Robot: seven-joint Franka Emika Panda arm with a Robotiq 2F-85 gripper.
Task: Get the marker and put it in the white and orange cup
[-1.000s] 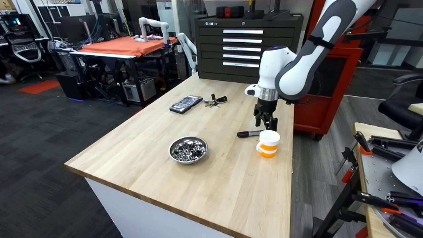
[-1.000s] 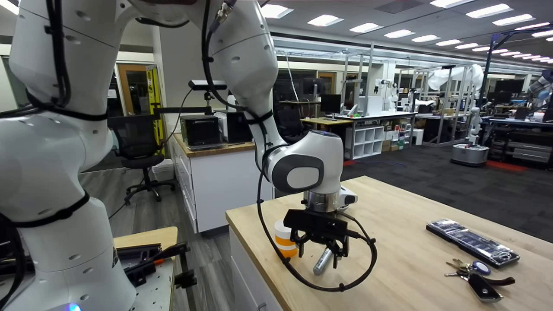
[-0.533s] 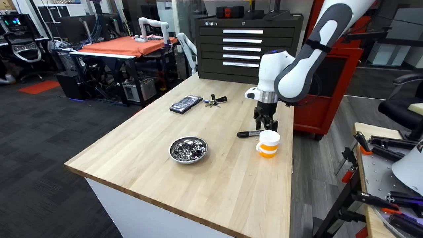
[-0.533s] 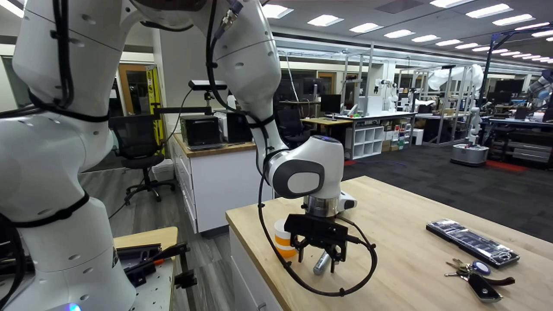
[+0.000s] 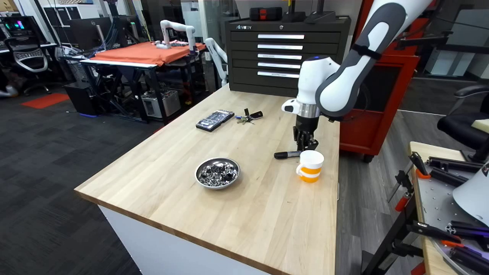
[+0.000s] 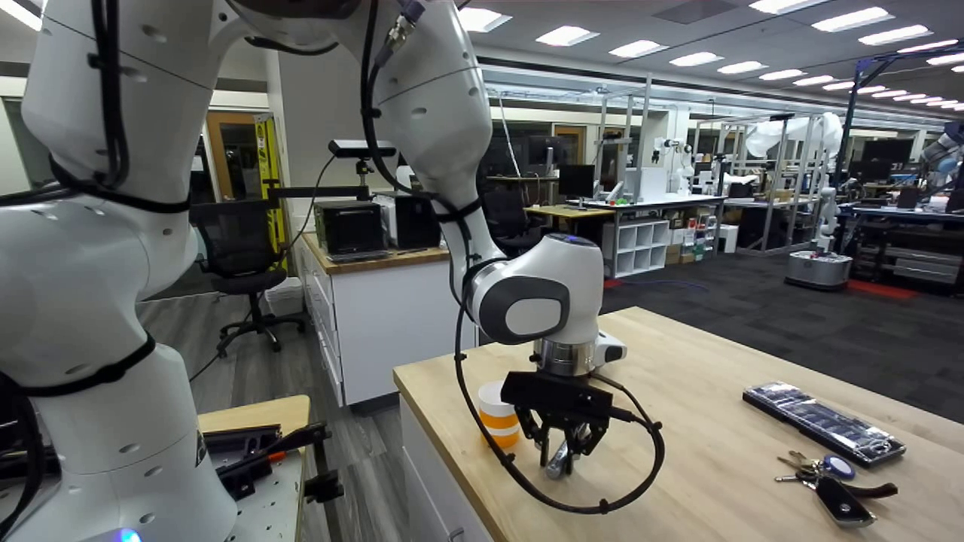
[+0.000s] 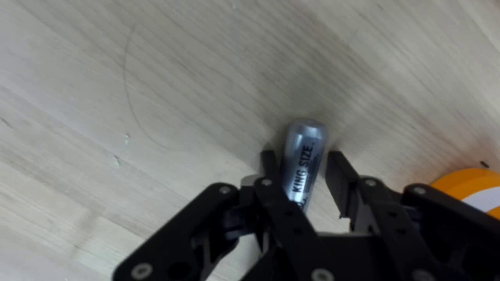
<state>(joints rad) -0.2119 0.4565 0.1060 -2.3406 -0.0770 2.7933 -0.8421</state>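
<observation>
The marker [image 7: 304, 164] was a smooth, metallic-grey cylinder with a rounded end and black "KING SIZE" lettering; in an exterior view its black cap [image 5: 280, 155] showed as well. It lay flat on the surface [image 5: 244, 217], pale wood with streaky grain, a thin curved line and a few light flecks. The gripper [image 7: 302, 158], dark and angular, stood low over the barrel with its fingers narrowly spread, one on each side, a strip of wood visible between one of them and the marker. The white and orange cup [image 5: 311, 165] stood upright near the marker, apart from it: round, white above, orange below with a white stripe, a loop handle on its side.

In an exterior view the cup hid the marker's end opposite the cap. A black cable [image 6: 604, 507] hung in a wide loop by the gripper and crossed the cup's edge. Well apart lay a shallow, shiny metal bowl [image 5: 199, 167] holding small glinting bits [image 5: 218, 175], a flat black case [image 6: 823, 423] with a clear top, and a bunch of keys [image 6: 812, 470] with a round blue tag [image 6: 838, 467]. A dark tool chest [image 5: 286, 61] with pale drawer handles stood at the surface's end.
</observation>
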